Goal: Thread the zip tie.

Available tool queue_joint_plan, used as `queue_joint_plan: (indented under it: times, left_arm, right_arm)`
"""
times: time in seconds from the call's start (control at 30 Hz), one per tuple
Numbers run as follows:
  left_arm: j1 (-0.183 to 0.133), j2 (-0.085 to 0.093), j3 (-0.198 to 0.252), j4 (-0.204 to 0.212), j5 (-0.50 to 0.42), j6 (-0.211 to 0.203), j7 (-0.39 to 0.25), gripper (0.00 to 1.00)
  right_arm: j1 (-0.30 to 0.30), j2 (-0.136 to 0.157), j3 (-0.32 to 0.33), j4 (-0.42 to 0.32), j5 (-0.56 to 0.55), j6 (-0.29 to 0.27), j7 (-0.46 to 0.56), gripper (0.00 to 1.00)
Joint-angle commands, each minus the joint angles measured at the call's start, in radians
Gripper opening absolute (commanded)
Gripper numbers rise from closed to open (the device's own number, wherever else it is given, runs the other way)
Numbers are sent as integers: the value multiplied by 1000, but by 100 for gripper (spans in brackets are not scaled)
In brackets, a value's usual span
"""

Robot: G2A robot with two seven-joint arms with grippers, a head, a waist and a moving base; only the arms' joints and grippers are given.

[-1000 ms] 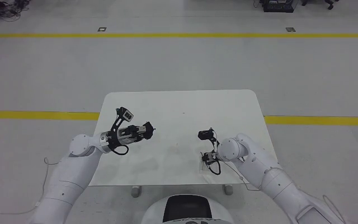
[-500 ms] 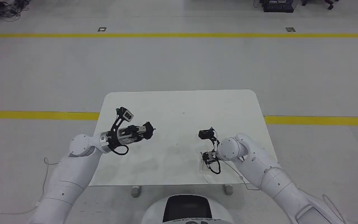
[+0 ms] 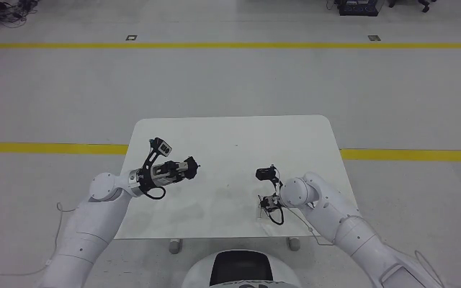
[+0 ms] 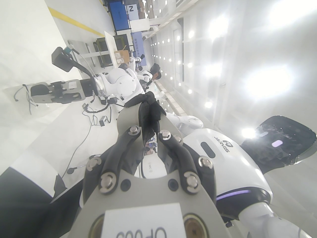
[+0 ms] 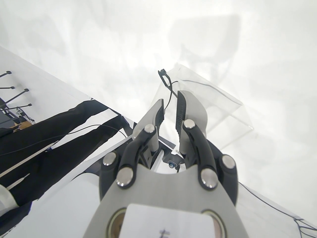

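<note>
Nothing moved: right gripper (image 5: 170, 97) ajar astride the springy zip tie (image 5: 165, 78); pinch near its head. Left gripper (image 4: 148, 106) closed, seemingly empty.

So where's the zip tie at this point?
The zip tie sits in the gap between the fingers of the right gripper. Its head pokes past their tips over the clear plastic sheet, near the table's robot-side edge, on the right.
</note>
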Motion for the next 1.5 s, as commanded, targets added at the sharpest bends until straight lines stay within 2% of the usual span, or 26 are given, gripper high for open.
queue_joint_plan:
  times: [0.0,0.17,0.27,0.5,0.77,0.83,0.93,1.17,1.47]
  left_arm:
    - [0,0,0,0,0,0,0,0]
    - [0,0,0,0,0,0,0,0]
    - [0,0,0,0,0,0,0,0]
    - [0,0,0,0,0,0,0,0]
    - [0,0,0,0,0,0,0,0]
    - [0,0,0,0,0,0,0,0]
    - [0,0,0,0,0,0,0,0]
    - [0,0,0,0,0,0,0,0]
    - [0,0,0,0,0,0,0,0]
  right_arm:
    - [1,-1,-2,5,1,-1,-2,11]
    - [8,-6,-9,22,7,-3,-7,12]
    - [13,-9,-12,27,10,-4,-10,16]
    - [16,-13,-16,37,9,-2,-16,16]
    - [28,-25,-33,74,25,-1,-26,10]
    - [31,-27,-35,81,26,1,-28,1]
    - [34,-27,-33,84,21,7,-28,0]
    - [17,-9,4,30,-14,22,-3,0]
    - [-50,31,107,-76,-19,16,19,0]
